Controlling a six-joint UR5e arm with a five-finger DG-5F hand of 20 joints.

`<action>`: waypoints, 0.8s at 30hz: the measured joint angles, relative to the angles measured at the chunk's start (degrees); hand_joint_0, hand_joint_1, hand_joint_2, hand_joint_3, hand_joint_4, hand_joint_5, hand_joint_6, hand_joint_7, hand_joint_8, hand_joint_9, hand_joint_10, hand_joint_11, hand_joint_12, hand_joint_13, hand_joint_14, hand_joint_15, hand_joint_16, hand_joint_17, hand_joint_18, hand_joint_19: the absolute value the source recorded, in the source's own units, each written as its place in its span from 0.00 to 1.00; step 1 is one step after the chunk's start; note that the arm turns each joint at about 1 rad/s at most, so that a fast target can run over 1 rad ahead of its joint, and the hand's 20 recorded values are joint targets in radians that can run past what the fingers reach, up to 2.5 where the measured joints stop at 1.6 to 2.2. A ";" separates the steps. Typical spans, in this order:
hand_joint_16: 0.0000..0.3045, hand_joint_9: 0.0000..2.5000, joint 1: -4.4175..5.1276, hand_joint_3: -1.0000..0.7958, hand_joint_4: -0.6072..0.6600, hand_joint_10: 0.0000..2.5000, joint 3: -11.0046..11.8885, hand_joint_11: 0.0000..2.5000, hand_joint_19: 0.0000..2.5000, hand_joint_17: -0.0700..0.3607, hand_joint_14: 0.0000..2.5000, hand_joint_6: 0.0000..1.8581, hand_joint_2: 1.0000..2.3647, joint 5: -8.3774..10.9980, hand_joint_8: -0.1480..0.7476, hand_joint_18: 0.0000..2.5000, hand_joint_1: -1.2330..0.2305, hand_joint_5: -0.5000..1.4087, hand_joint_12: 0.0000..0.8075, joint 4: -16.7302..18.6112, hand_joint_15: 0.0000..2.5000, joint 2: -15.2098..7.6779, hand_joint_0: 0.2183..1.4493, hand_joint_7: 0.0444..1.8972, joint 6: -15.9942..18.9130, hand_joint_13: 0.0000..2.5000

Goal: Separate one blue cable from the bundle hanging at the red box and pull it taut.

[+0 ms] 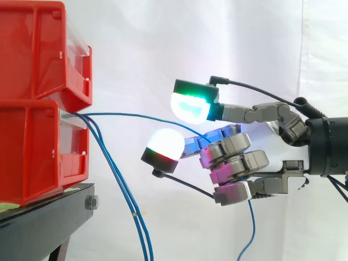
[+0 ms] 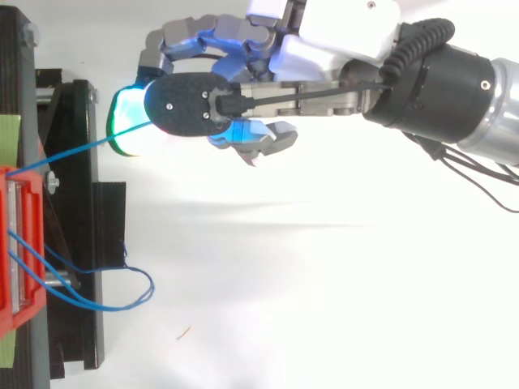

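- Side view: we see the hand [image 1: 234,157] coming in from the right, level with the seam between the two stacked red bins [image 1: 38,98]. It stays well clear of them.
- The hand's lower fingers are curled and clamped on one blue cable [image 1: 141,115]. Other fingers reach toward the bins, one pad glowing green [image 1: 190,106], another white with a red rim [image 1: 165,142].
- The held cable leaves the gap between the bins and runs nearly level to the hand with a slight arch. It goes in behind the curled fingers, and its free end hangs below the hand.
- The other blue cables [image 1: 124,198] drop from the same gap, side by side, slanting down past the black stand [image 1: 49,217] and apart from the held one.
- Top view adds: the held cable [image 2: 81,148] is a straight line from the red bin [image 2: 16,243] to under the green-glowing pad [image 2: 126,121].
- From above the hand [image 2: 340,36] hides the grip itself, so the clamp reads from the side only.
- Top view also shows the loose cables [image 2: 146,288] curving out from the bin in a loop beside the stand [image 2: 81,203] — the side view shows them as plain hanging lines.
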 measured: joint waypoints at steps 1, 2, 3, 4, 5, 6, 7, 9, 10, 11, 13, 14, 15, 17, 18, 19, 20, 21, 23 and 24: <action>0.15 0.36 0.03 0.35 0.69 0.45 0.00 0.55 0.48 0.40 0.47 0.27 0.01 0.13 0.53 0.51 0.55 0.20 0.45 0.05 0.56 -0.02 0.36 0.61 -0.08 0.45; 0.15 0.37 0.08 0.35 0.69 0.45 0.00 0.55 0.48 0.40 0.47 0.27 0.01 0.34 0.53 0.51 0.55 0.20 0.44 0.11 0.56 -0.09 0.36 0.61 -0.33 0.45; 0.15 0.37 0.12 0.36 0.69 0.45 0.01 0.55 0.48 0.40 0.46 0.27 0.01 0.47 0.54 0.52 0.55 0.20 0.44 0.16 0.57 -0.20 0.37 0.62 -0.61 0.45; 0.15 0.37 0.15 0.37 0.69 0.45 0.01 0.55 0.48 0.40 0.46 0.27 0.01 0.50 0.54 0.52 0.54 0.20 0.44 0.17 0.57 -0.26 0.37 0.62 -0.76 0.46; 0.15 0.37 0.19 0.39 0.69 0.46 0.00 0.55 0.48 0.40 0.46 0.27 0.01 0.54 0.53 0.52 0.53 0.20 0.44 0.22 0.57 -0.37 0.38 0.62 -1.08 0.46; 0.15 0.37 0.21 0.40 0.68 0.46 -0.01 0.55 0.48 0.40 0.46 0.27 0.01 0.55 0.53 0.52 0.52 0.20 0.44 0.27 0.57 -0.43 0.39 0.62 -1.32 0.46; 0.15 0.37 0.24 0.41 0.68 0.46 -0.01 0.55 0.48 0.40 0.46 0.27 0.01 0.56 0.53 0.52 0.51 0.20 0.44 0.34 0.57 -0.46 0.39 0.64 -1.55 0.46; 0.15 0.37 0.33 0.43 0.67 0.46 -0.01 0.55 0.48 0.40 0.46 0.27 0.01 0.57 0.53 0.52 0.48 0.20 0.44 0.46 0.57 -0.49 0.40 0.65 -2.01 0.46; 0.15 0.38 0.38 0.45 0.66 0.47 0.00 0.54 0.48 0.40 0.46 0.27 0.01 0.56 0.53 0.52 0.47 0.21 0.44 0.50 0.57 -0.50 0.40 0.66 -2.16 0.47; 0.15 0.38 0.43 0.47 0.65 0.47 0.00 0.54 0.48 0.39 0.47 0.28 0.01 0.53 0.53 0.52 0.45 0.20 0.44 0.53 0.56 -0.50 0.40 0.67 -2.34 0.47; 0.15 0.37 0.49 0.48 0.65 0.47 0.00 0.54 0.48 0.40 0.47 0.28 0.01 0.32 0.53 0.52 0.45 0.20 0.44 0.59 0.56 -0.50 0.40 0.67 -2.54 0.47; 0.15 0.37 0.53 0.49 0.64 0.48 0.01 0.54 0.48 0.40 0.47 0.30 0.01 0.05 0.53 0.53 0.44 0.20 0.43 0.62 0.56 -0.50 0.40 0.66 -2.65 0.47; 0.15 0.37 0.55 0.49 0.64 0.48 0.01 0.53 0.48 0.40 0.47 0.32 0.01 -0.19 0.53 0.53 0.42 0.19 0.44 0.63 0.57 -0.51 0.40 0.61 -2.72 0.47; 0.15 0.37 0.59 0.50 0.64 0.49 0.00 0.53 0.48 0.40 0.47 0.36 0.01 -0.97 0.53 0.53 0.41 0.18 0.43 0.64 0.56 -0.51 0.40 0.56 -2.90 0.47; 0.15 0.37 0.61 0.50 0.65 0.50 0.00 0.52 0.48 0.40 0.47 0.37 0.01 -1.42 0.53 0.53 0.41 0.18 0.44 0.65 0.56 -0.52 0.40 0.54 -3.01 0.47; 0.15 0.36 0.64 0.50 0.64 0.50 -0.01 0.52 0.48 0.40 0.48 0.38 0.01 -1.87 0.53 0.53 0.41 0.18 0.44 0.65 0.56 -0.52 0.40 0.53 -3.13 0.47; 0.15 0.36 0.68 0.51 0.65 0.51 0.00 0.52 0.48 0.40 0.47 0.38 0.01 -2.43 0.54 0.53 0.41 0.17 0.44 0.66 0.57 -0.52 0.40 0.53 -3.30 0.47; 0.15 0.36 0.71 0.50 0.64 0.51 0.01 0.52 0.48 0.40 0.48 0.39 0.01 -2.83 0.54 0.53 0.40 0.17 0.44 0.66 0.56 -0.52 0.40 0.53 -3.43 0.47; 0.15 0.35 0.77 0.51 0.65 0.53 0.01 0.51 0.48 0.41 0.48 0.40 0.01 -3.52 0.54 0.54 0.39 0.17 0.45 0.66 0.57 -0.52 0.39 0.50 -3.70 0.47; 0.15 0.35 0.80 0.51 0.65 0.53 0.00 0.51 0.48 0.40 0.48 0.41 0.01 -3.70 0.54 0.54 0.39 0.17 0.45 0.66 0.56 -0.52 0.39 0.50 -3.77 0.47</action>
